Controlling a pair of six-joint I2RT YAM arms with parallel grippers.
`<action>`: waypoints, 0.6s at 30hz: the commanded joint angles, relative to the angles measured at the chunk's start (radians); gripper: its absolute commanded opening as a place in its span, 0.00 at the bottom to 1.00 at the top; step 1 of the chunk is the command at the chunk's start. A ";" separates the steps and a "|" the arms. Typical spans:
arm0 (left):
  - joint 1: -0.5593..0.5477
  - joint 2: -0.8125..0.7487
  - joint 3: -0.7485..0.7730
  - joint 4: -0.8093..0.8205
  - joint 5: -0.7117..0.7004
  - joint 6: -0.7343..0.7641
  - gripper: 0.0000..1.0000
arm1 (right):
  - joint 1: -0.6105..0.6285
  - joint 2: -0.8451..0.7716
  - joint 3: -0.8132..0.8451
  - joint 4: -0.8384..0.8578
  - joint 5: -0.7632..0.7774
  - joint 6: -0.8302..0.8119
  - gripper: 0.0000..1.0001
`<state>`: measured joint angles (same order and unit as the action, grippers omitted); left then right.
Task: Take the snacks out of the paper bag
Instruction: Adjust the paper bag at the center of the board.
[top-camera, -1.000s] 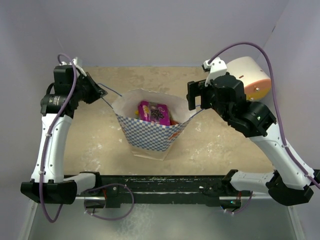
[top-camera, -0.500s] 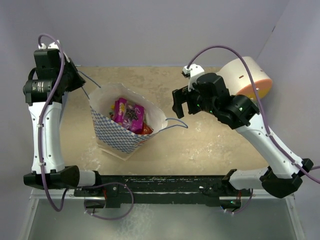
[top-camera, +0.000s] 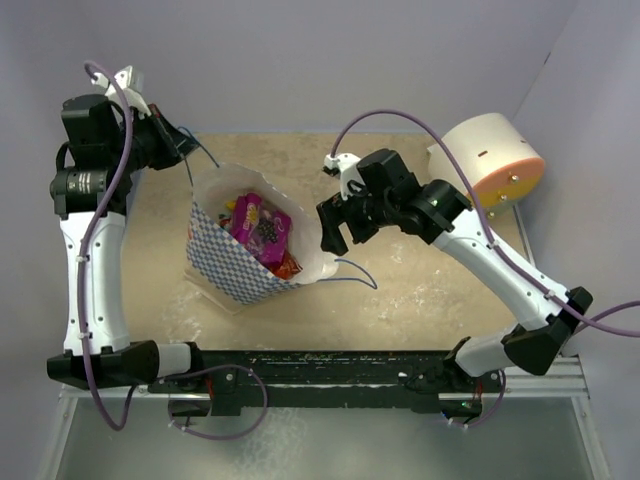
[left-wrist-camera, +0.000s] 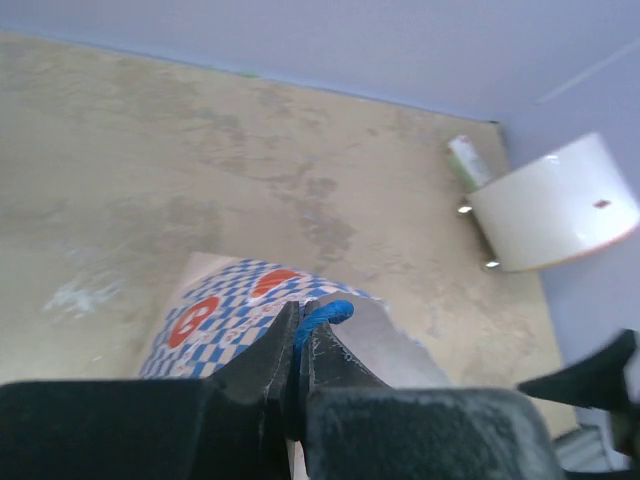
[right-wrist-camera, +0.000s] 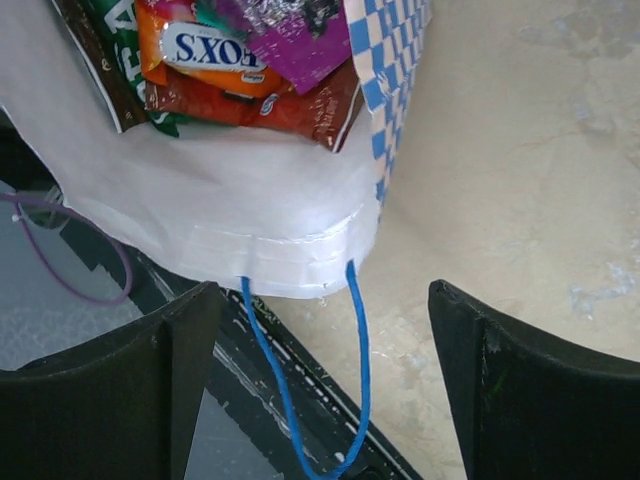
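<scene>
Two handles were in my grippers earlier; now only one is. From above, my left gripper (top-camera: 178, 142) is clenched on the blue string handle (top-camera: 195, 160), high at the left. The paper bag (top-camera: 225, 268) has slid left and tipped, its mouth toward my right gripper (top-camera: 333, 228). That gripper has let the other handle (top-camera: 355, 275) go slack and has come in beside the rim. The snacks (top-camera: 260, 225) remain inside. My left wrist view shows both jaws pinched on the string above the checkered wall. My right wrist view shows my fingers (right-wrist-camera: 120, 390) spread wide and empty, the snacks just past the rim, so I judge a grip at the rim comes next.
</scene>
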<state>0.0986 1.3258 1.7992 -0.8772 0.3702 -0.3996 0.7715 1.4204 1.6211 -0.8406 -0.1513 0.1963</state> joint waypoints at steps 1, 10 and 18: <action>0.006 -0.109 -0.096 0.450 0.344 -0.180 0.00 | 0.001 0.010 -0.017 0.002 -0.093 -0.026 0.85; 0.004 -0.252 -0.413 0.807 0.527 -0.491 0.00 | 0.000 0.059 0.004 0.007 -0.128 -0.037 0.80; 0.001 -0.379 -0.563 0.695 0.552 -0.490 0.00 | 0.001 0.071 0.004 0.006 -0.054 -0.048 0.77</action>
<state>0.0990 1.0195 1.2404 -0.2558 0.8520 -0.8516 0.7719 1.4952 1.6035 -0.8436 -0.2298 0.1673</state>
